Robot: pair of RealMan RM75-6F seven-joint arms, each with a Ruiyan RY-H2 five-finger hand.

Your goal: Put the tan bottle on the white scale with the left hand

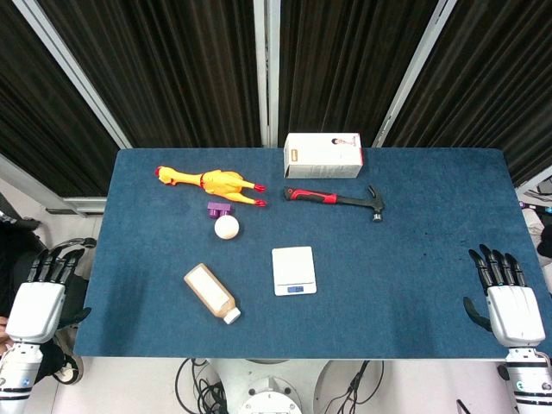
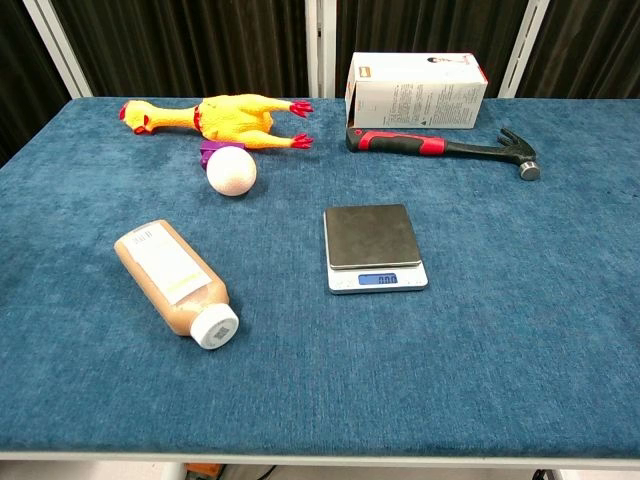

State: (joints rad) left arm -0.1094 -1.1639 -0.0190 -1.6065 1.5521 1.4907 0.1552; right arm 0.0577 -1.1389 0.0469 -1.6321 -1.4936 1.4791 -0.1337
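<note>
The tan bottle [image 1: 210, 293] [image 2: 174, 281] lies on its side on the blue table, white cap toward the front edge. The white scale [image 1: 294, 270] [image 2: 372, 247] sits to its right, with a grey top plate and nothing on it. My left hand [image 1: 40, 296] hangs off the table's left edge, well left of the bottle, fingers apart and empty. Over the table's right side my right hand [image 1: 506, 297] is likewise open and empty. Neither hand shows in the chest view.
A yellow rubber chicken [image 1: 210, 181] [image 2: 215, 115], a purple block [image 1: 219, 209], and a white ball [image 1: 227, 227] [image 2: 232, 170] lie behind the bottle. A white box [image 1: 323, 154] [image 2: 416, 90] and a red-handled hammer [image 1: 336, 199] [image 2: 445, 147] sit at the back.
</note>
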